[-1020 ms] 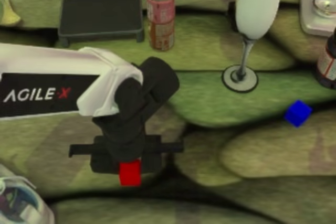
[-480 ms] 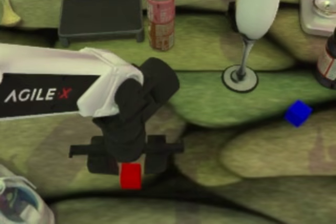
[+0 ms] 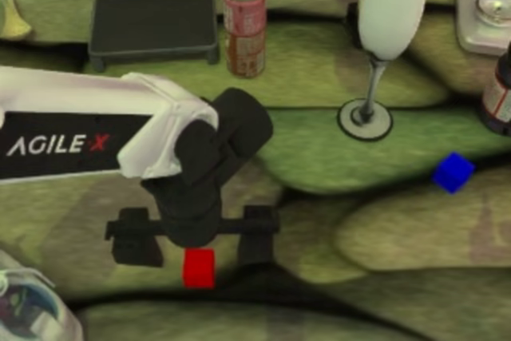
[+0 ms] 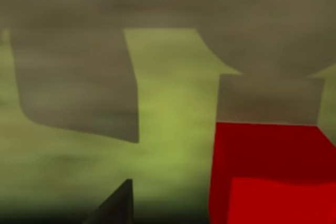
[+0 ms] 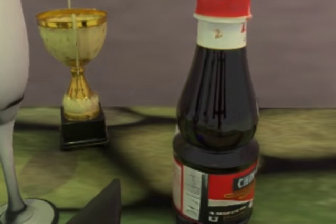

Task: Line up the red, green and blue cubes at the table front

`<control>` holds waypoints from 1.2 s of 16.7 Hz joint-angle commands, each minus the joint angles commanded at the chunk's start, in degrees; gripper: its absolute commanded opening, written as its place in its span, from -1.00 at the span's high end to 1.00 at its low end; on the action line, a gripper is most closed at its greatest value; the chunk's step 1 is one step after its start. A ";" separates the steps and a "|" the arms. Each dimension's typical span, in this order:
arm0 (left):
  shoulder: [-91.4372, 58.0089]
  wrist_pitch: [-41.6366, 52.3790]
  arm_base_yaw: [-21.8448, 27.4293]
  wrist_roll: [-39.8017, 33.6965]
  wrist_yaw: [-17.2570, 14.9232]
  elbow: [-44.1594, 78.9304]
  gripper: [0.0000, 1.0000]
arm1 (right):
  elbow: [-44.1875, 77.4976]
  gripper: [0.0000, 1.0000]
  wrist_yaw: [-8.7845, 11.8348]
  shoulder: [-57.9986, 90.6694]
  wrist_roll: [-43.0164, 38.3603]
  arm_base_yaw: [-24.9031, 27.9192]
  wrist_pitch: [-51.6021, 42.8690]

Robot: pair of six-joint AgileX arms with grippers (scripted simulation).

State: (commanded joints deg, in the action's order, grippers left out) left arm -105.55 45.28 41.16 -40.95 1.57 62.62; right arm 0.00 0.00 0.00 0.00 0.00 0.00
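Note:
The red cube (image 3: 198, 267) rests on the table (image 3: 399, 237) near its front edge, left of centre. My left gripper (image 3: 198, 239) hangs open just over it, one finger on each side and both well apart from the cube. In the left wrist view the red cube (image 4: 273, 182) fills the lower corner beside one dark finger (image 4: 115, 211). The blue cube (image 3: 453, 172) sits alone at the right. The green cube is out of view. My right arm is outside the top view; its wrist view shows only one finger (image 5: 102, 208), set far to one side.
At the back stand a dark grey tray (image 3: 153, 25), a soda can (image 3: 244, 25) and a tall glass (image 3: 375, 53). A dark sauce bottle (image 5: 218, 129) and a gold trophy (image 5: 76, 77) stand near the right gripper. A pale object (image 3: 28, 309) is at front left.
The left gripper's fingers have spread wide apart and let go of the red cube, which stays where it was on the table.

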 joint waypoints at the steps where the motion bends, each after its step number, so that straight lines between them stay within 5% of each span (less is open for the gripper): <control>1: 0.00 0.00 0.00 0.00 0.00 0.00 -1.00 | 0.00 -1.00 0.00 0.00 0.00 0.00 0.00; 6: 0.36 1.01 0.03 -0.07 0.02 0.88 -1.00 | 0.00 -1.00 0.00 0.00 0.00 0.00 0.00; 13: 5.67 15.07 -0.65 -0.59 0.04 9.14 -1.00 | 0.00 -1.00 0.00 0.00 0.00 0.00 0.00; 20: 4.81 15.86 -1.17 1.40 0.01 10.74 -1.00 | 0.00 -1.00 0.00 0.00 0.00 0.00 0.00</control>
State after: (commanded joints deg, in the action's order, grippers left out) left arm -100.74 61.15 39.99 -39.55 1.58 73.36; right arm 0.00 0.00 0.00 0.00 0.00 0.00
